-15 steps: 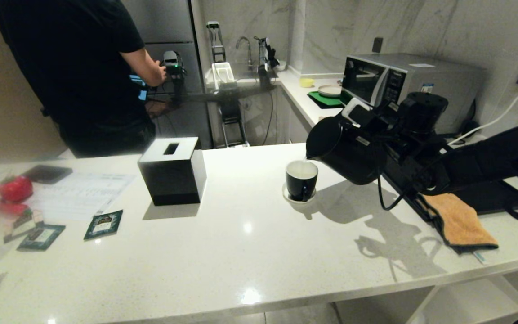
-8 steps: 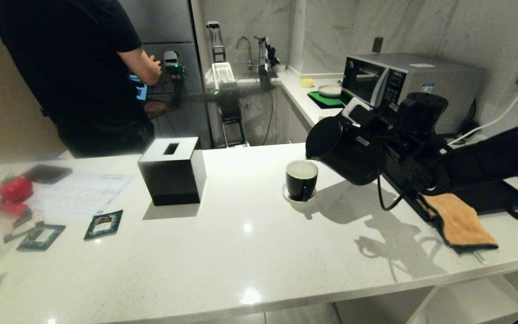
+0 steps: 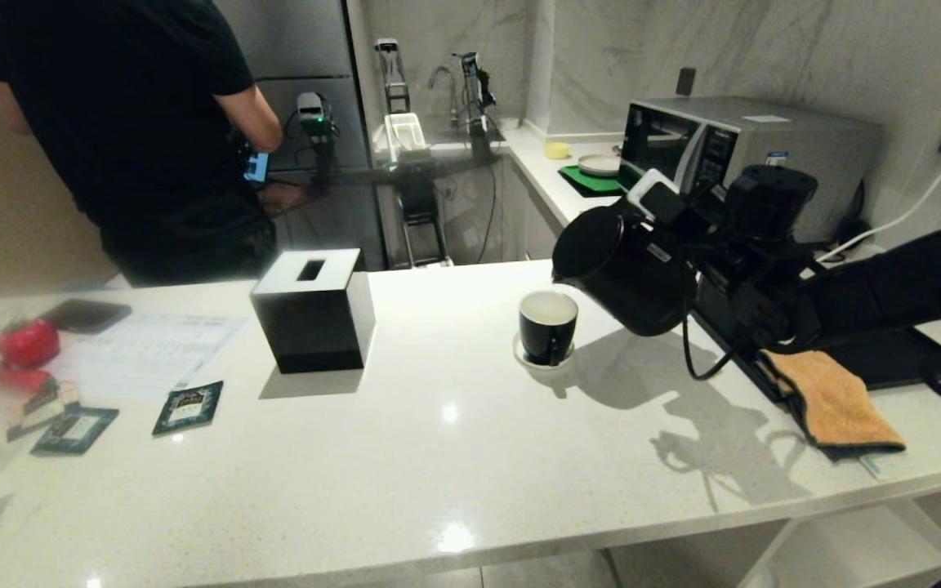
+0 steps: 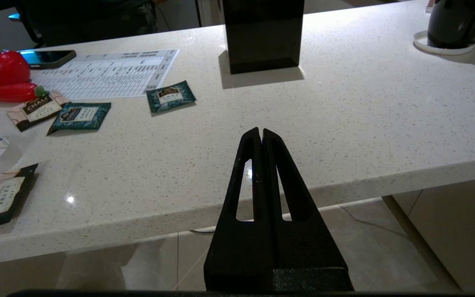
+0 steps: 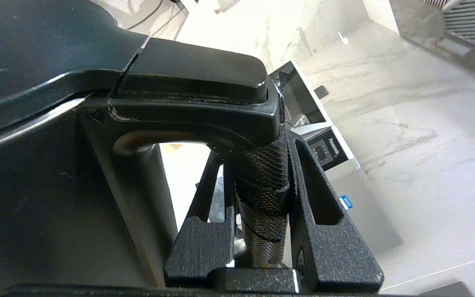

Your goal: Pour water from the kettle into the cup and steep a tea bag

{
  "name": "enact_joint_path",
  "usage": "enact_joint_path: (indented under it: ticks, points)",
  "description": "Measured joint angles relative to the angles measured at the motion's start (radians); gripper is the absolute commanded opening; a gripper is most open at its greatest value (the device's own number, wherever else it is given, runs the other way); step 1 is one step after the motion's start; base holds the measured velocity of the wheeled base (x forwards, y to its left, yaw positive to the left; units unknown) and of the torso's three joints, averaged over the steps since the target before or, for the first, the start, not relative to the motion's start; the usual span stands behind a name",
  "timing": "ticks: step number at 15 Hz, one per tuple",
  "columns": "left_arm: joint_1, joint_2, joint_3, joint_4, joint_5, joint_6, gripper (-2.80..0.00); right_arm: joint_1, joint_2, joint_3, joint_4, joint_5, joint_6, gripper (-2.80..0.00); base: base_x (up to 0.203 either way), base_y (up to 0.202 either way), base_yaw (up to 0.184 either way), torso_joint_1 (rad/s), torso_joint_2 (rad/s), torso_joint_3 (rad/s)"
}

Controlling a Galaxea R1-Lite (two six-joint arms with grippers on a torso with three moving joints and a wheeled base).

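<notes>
Right gripper (image 5: 262, 214) clamped on the knurled handle of the kettle (image 3: 626, 273), holding it tilted in the air, spout just above and right of the cup (image 3: 548, 325); any water stream is too faint to tell, and the grip itself is hidden behind the arm in the head view. Cup sits on its saucer (image 3: 521, 353) on the counter (image 3: 454, 457), contents hard to read, no pale tea bag made out. Left gripper (image 4: 261, 138) pinched shut, empty, off the counter's near edge; green sachets (image 4: 170, 95) lie far left.
</notes>
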Motion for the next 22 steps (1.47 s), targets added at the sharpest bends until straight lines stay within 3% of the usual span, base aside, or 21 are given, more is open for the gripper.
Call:
enact_joint_path:
  ticks: [7,22]
  points:
    - [0.000,0.000,0.000,0.000,0.000,0.000,-2.80,-0.007,-0.016,0.004,0.002,-0.002,0.055,-2.80,0.000,0.000,0.000,0.000,0.00,0.000]
    - [0.000,0.000,0.000,0.000,0.000,0.000,-2.80,-0.074,-0.162,0.178,0.005,-0.017,0.388,-2.80,0.000,0.000,0.000,0.000,0.00,0.000]
